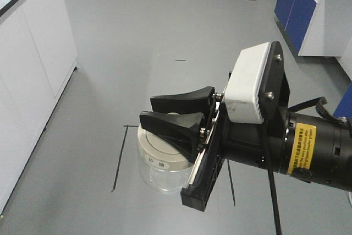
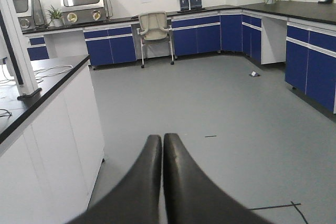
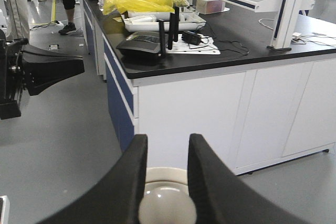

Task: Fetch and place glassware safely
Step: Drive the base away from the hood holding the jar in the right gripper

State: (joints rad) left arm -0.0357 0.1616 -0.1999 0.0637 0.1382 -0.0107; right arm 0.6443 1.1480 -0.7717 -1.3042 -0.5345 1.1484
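Note:
The glass jar point(image 1: 157, 179) with its cream-white lid point(image 1: 159, 155) hangs above the grey floor, held by its lid knob. My right gripper point(image 1: 147, 111) comes in from the right and is shut on that knob. In the right wrist view the two black fingers point(image 3: 125, 177) clamp the round knob point(image 3: 167, 206), with the lid rim point(image 3: 166, 173) behind it. My left gripper point(image 2: 162, 139) is shut and empty, pointing over the open floor. It also shows at the left edge of the right wrist view point(image 3: 52, 69).
A white cabinet run with a black top point(image 1: 33, 53) stands on the left, and blue cabinets point(image 1: 300, 4) on the right. Black tape lines point(image 1: 118, 163) mark the floor. A black counter point(image 3: 210, 51) carries a router, a tray and a yellow bag. A chair point(image 2: 155, 27) stands at the far wall.

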